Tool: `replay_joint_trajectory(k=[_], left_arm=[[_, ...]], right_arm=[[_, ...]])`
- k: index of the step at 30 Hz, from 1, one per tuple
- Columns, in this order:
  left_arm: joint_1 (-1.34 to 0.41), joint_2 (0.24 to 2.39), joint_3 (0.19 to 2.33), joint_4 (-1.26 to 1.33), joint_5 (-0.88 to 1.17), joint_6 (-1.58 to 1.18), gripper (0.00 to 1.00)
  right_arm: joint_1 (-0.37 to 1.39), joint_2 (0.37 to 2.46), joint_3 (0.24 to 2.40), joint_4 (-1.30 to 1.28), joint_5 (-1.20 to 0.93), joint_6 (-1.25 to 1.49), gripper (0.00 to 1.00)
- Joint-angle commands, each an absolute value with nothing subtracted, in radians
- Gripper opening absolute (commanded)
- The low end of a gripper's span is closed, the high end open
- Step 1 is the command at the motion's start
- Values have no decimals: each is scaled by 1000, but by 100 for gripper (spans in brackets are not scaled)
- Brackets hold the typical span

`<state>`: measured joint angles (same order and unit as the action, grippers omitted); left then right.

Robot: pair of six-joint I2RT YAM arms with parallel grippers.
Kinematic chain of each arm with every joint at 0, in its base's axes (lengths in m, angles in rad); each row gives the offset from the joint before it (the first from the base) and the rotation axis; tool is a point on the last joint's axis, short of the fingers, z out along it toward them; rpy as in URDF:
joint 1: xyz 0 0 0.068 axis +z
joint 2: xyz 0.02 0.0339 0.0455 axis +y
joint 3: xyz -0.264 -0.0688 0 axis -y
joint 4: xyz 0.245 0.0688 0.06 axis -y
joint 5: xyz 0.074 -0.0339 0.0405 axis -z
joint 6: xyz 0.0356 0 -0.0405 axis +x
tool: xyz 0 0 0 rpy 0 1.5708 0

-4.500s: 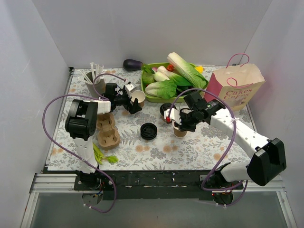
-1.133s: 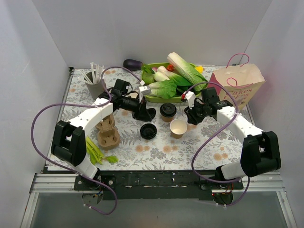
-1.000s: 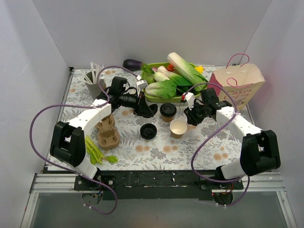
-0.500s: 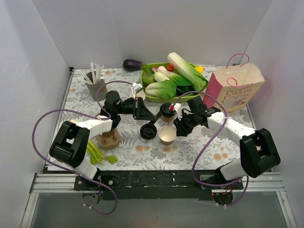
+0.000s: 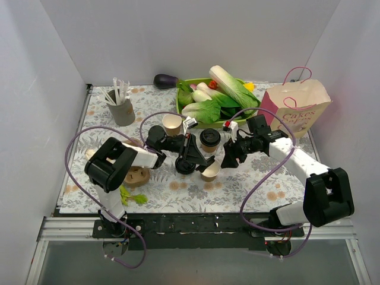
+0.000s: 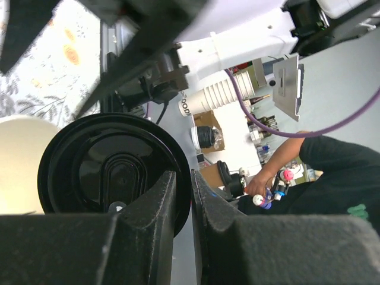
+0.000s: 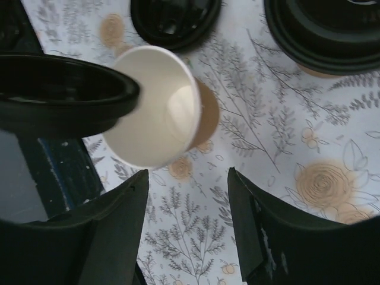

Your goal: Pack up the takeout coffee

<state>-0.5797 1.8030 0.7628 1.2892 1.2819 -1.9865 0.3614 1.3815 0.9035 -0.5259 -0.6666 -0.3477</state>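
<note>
Left pincer (image 6: 183,191) is clamped on a black lid (image 6: 110,178); right pincer (image 7: 187,178) stands open and empty over the open cup (image 7: 155,110), which stands upright on the desk (image 7: 285,154); I judge capping is in hand; next, I must seat the lid squarely.

Lidded cup (image 7: 323,35) and loose lid (image 7: 175,21) hem upright cup (image 7: 154,107).

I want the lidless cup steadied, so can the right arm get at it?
Probably yes. The right end effector hangs open just beside the cup, nothing between; only the lid in the left end effector crowds its rim.
</note>
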Motion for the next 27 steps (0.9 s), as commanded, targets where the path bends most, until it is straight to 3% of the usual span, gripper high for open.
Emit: replay_joint_trajectory(k=[1, 9, 14, 27], left_arm=[[-578, 1881, 808, 1528, 1270, -2256, 0], [-583, 1994, 864, 1592, 1235, -2322, 4], [-586, 2011, 893, 1588, 1244, -2329, 22], [-586, 1971, 908, 1532, 1279, -2278, 37]], right_arm=[[362, 1342, 922, -540, -862, -350, 64], [361, 1347, 926, -538, -911, -420, 66], [364, 1348, 933, -503, -922, -393, 66], [365, 1394, 977, -432, -856, -334, 62]])
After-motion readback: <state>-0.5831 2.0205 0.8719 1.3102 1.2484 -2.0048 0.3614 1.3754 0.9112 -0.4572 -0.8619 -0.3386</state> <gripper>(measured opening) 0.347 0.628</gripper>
